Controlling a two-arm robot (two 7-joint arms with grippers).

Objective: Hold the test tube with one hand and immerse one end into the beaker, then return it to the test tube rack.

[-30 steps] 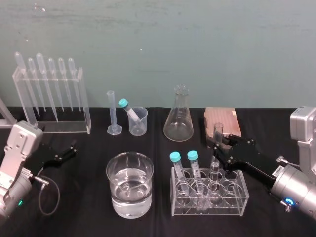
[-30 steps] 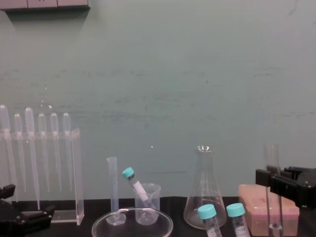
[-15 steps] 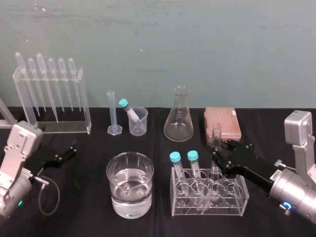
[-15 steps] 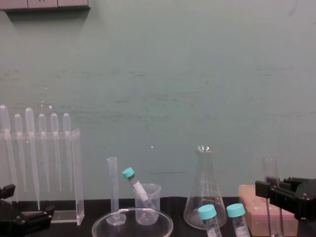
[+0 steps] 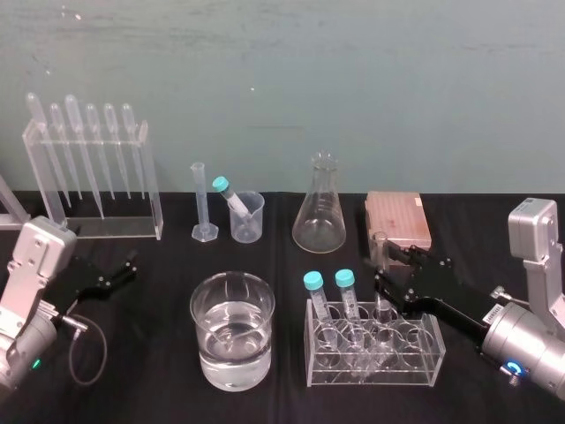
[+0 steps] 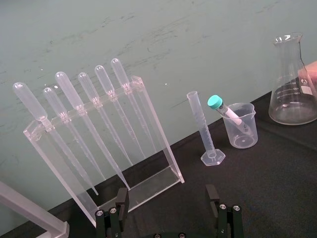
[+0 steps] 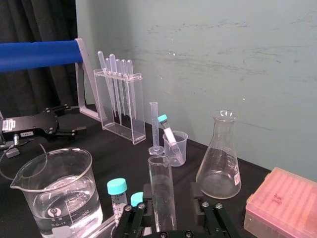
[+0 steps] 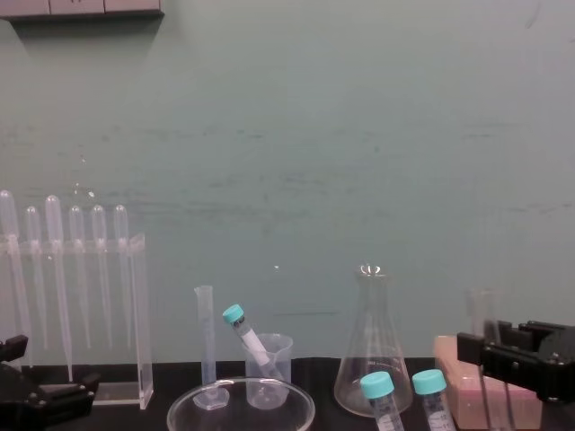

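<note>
Right gripper (image 5: 385, 272) — jaws partly open — surrounds the upright test tube (image 5: 380, 244) below its open rim.

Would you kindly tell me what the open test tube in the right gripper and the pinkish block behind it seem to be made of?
The test tube, between the right gripper's jaws, looks like clear glass, possibly hard plastic: fully transparent, with glints on its rim. The pinkish block looks like translucent, slightly glossy plastic, its top showing rows of stripes.
</note>
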